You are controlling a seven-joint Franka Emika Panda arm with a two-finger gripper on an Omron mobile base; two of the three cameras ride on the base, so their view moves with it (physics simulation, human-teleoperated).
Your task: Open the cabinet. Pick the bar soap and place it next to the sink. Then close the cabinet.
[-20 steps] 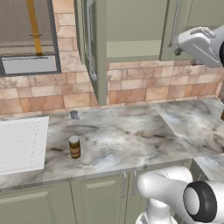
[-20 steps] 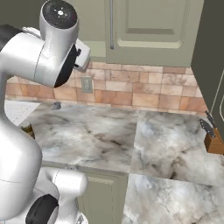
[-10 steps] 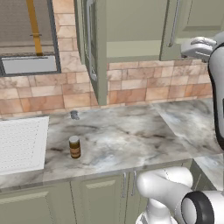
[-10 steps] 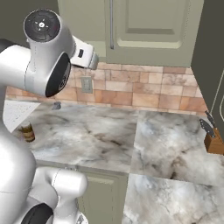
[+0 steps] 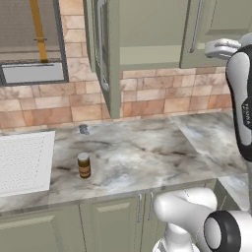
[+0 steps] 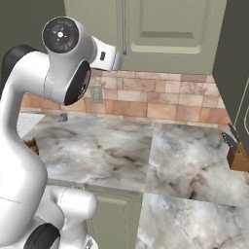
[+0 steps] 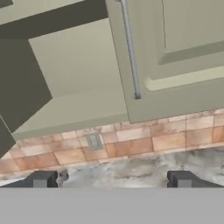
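Your gripper (image 7: 112, 179) stands wide, holding nothing, raised before the cabinet (image 7: 175, 57), near the closed door's handle (image 7: 130, 52). The cabinet's other door (image 5: 106, 54) hangs open. Below the cabinet, a brown jar (image 5: 84, 165) stands on the worktop (image 5: 142, 157), just beside the sink (image 5: 24, 162).

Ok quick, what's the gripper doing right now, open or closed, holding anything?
Gripper: open, fingers spread wide apart, holding nothing. It faces the cabinet with one door swung open.
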